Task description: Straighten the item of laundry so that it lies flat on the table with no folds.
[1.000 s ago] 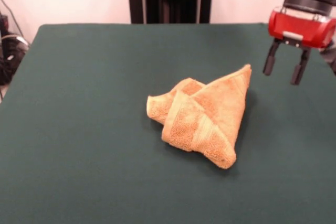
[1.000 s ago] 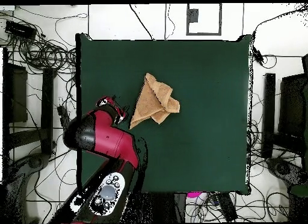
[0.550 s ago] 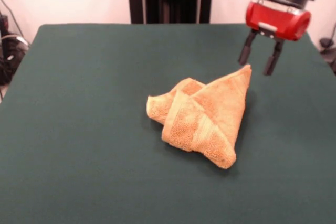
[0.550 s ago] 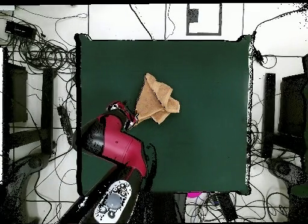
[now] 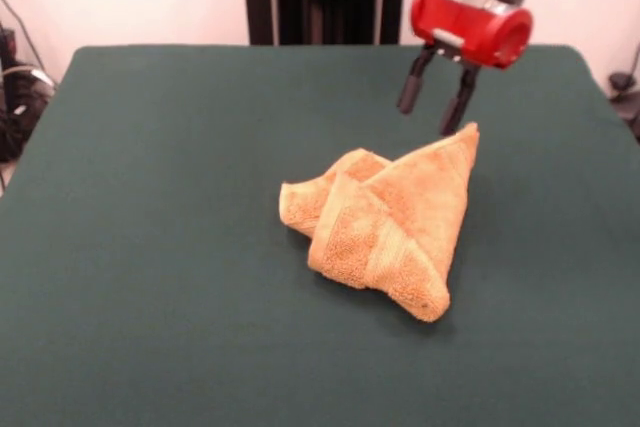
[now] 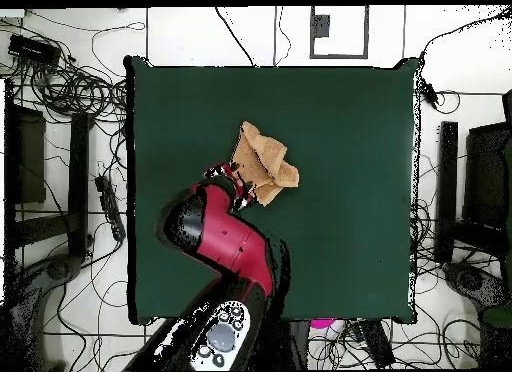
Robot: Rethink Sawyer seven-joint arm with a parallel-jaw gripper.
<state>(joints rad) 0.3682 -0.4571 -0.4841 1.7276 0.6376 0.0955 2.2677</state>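
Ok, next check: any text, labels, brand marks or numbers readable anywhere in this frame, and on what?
None can be read.
The towel shows only a plain woven band, no lettering.
The table top is bare green cloth.
The gripper, open above the towel's far corner, shows a red housing with no legible marking.
The equipment around the table in the overhead view is too small to read.

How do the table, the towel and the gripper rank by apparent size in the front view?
1. The table, by far the largest.
2. The towel, folded into a bunched triangle.
3. The gripper, open above the towel's far corner; it looks smaller, though it sits farther from the camera.
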